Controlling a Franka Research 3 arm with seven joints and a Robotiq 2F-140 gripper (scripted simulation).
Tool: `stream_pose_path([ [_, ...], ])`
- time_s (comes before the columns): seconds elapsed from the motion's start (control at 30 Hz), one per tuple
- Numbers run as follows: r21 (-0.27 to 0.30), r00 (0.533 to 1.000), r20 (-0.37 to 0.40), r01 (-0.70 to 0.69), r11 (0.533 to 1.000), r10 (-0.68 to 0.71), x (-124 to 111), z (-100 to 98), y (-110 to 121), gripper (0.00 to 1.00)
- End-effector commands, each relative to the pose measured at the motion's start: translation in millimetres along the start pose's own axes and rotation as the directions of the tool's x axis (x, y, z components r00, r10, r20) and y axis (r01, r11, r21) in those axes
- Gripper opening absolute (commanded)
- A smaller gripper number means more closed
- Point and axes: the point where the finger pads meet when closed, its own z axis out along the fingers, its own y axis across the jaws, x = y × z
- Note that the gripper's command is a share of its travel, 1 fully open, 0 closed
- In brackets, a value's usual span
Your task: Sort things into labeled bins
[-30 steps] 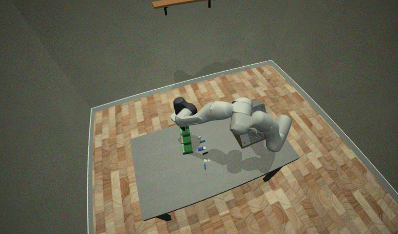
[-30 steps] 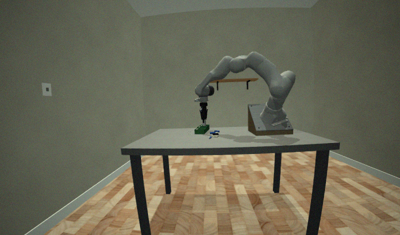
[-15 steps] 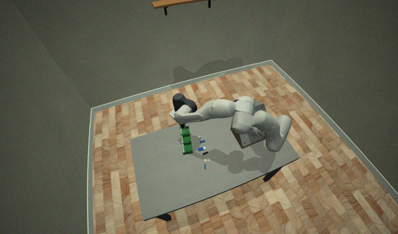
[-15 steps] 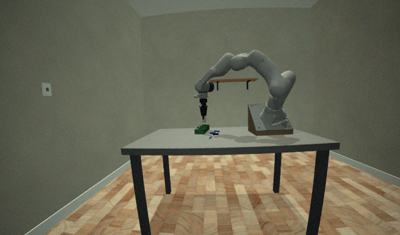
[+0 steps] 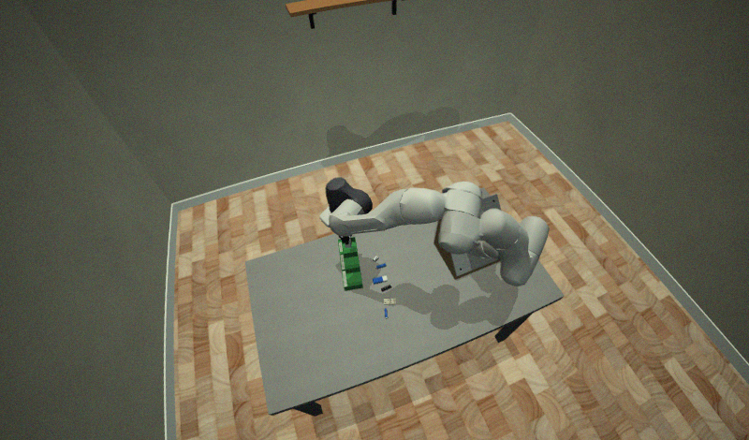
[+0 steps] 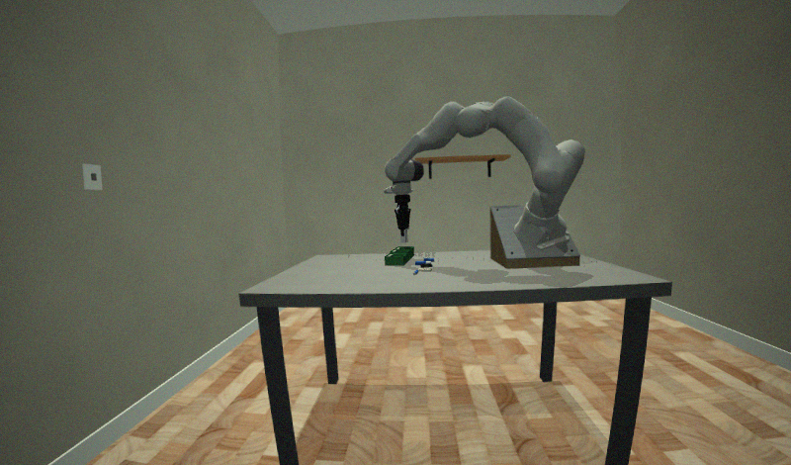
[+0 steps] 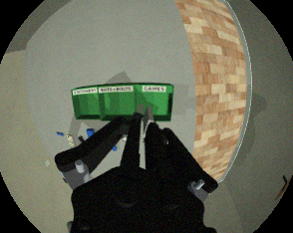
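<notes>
Hovering above the GAMES end of three joined, boxy green bins, the black gripper is nearly closed, its narrow gap showing nothing held. Its fingers partly hide that compartment. Beside the bins, small blue, white and black things and a flat cream tile lie on the smooth grey table, above patchwork wood flooring.

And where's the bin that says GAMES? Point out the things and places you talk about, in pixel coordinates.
In the wrist view, the GAMES bin (image 5: 351,249) (image 7: 160,104) is the right end of the green row, right beside the NUTS+BOLTS bin (image 5: 350,262) (image 7: 117,106).
</notes>
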Motion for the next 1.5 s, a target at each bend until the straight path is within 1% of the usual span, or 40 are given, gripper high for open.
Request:
stream_pose_path([
  [0.0, 0.000, 1.000, -0.006, -0.004, 1.000, 0.004, -1.2, -0.2, -19.2, 0.05],
  [0.33, 0.000, 1.000, -0.006, -0.004, 1.000, 0.004, -14.4, -0.1, -66.4, 0.05],
  [0.43, 0.000, 1.000, -0.006, -0.004, 1.000, 0.004, -14.4, -0.1, -66.4, 0.05],
  [0.9, 0.000, 1.000, -0.006, -0.004, 1.000, 0.004, -14.2, 37.2, -66.4, 0.05],
  [0.97, 0.000, 1.000, -0.006, -0.004, 1.000, 0.004, -14.2, 37.2, -66.4, 0.05],
  [1.23, 0.000, 1.000, -0.006, -0.004, 1.000, 0.004, -14.1, 58.5, -66.3, 0.05],
  [1.47, 0.000, 1.000, -0.006, -0.004, 1.000, 0.004, -14.1, 59.3, -66.3, 0.05],
])
